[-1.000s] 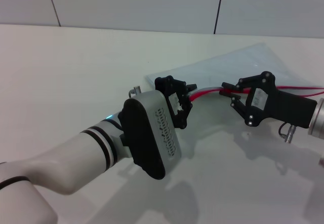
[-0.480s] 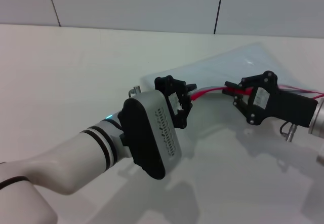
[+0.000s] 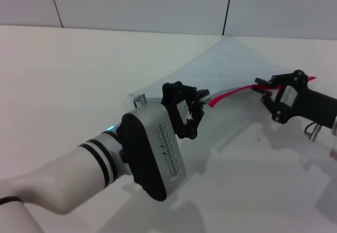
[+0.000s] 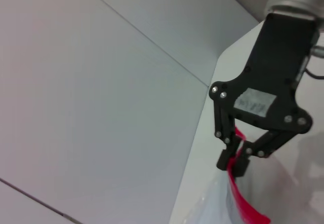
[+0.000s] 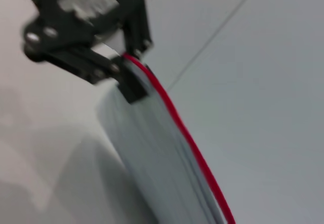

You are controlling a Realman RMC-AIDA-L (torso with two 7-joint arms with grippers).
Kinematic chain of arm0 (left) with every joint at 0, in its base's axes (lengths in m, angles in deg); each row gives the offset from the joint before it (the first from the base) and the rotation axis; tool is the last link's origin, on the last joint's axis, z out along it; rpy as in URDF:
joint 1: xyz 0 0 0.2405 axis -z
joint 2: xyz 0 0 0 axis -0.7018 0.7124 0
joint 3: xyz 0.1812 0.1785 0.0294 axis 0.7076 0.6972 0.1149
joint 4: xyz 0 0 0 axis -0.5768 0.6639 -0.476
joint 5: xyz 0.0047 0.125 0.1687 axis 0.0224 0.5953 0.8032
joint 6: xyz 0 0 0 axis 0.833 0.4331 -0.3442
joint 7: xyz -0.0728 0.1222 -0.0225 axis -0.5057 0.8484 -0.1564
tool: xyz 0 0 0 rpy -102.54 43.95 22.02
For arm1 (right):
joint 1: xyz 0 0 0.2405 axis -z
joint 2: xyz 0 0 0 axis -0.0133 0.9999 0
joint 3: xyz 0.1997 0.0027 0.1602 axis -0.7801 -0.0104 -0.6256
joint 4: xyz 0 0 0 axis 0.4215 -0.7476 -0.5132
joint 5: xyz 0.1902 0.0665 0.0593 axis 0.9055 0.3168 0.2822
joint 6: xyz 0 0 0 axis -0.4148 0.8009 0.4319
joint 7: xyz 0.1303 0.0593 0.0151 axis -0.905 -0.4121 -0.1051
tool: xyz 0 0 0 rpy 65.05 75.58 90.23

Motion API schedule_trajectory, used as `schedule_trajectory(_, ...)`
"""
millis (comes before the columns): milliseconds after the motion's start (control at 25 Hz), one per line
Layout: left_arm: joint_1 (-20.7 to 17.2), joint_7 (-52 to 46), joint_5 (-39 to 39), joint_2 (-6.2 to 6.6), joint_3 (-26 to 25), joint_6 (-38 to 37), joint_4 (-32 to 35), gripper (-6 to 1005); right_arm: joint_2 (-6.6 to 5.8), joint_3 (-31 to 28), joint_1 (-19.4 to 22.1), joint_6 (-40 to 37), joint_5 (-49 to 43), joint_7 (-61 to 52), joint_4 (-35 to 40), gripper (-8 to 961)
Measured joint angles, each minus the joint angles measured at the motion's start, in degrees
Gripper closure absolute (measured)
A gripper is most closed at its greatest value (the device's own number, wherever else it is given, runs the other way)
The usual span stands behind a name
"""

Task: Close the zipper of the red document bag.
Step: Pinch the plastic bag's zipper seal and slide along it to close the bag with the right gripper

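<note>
The red document bag [image 3: 231, 67], a translucent pale pouch, hangs lifted and tilted above the white table [image 3: 79, 75], stretched between both grippers. Its zipper [image 3: 231, 93] is a thin red strip along the near edge. My left gripper [image 3: 202, 100] is shut on the bag's left end, where the strip begins. At the right, my right gripper [image 3: 261, 89] is shut on the red strip. The left wrist view shows the right gripper [image 4: 235, 158] pinching the zipper [image 4: 245, 203]. The right wrist view shows the left gripper [image 5: 132, 67] clamping the bag [image 5: 152, 158] at the end of the zipper [image 5: 187, 133]. The slider is hidden.
Pale wall panels [image 3: 158, 3] rise behind the table's far edge. My left forearm [image 3: 79, 170] crosses the near left of the table.
My right gripper has slid to the right along the red strip. The bag has swung. The left gripper has kept its hold and shifted slightly.
</note>
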Motion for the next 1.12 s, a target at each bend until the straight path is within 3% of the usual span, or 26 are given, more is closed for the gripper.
schedule_trajectory(280,-1.3,1.1,0.0,0.61,2.2,0.4,1.6,948,-0.05,-0.1,1.1,-3.8,4.0,0.0,0.7,790)
schedule_trajectory(520,-2.6,1.5,-0.2,2.51,6.0,2.0,4.0,948,-0.07,-0.1,1.1,-10.0,10.8,0.0,0.7,773)
schedule_trajectory(760,-3.1,1.5,-0.3,3.62,9.1,2.4,4.3,947,-0.08,-0.1,1.1,-17.0,20.2,0.0,1.6,755)
schedule_trajectory(1120,-3.3,1.5,-0.3,3.92,9.9,2.8,4.2,957,-0.09,-0.1,1.2,-21.5,34.6,0.0,2.1,729)
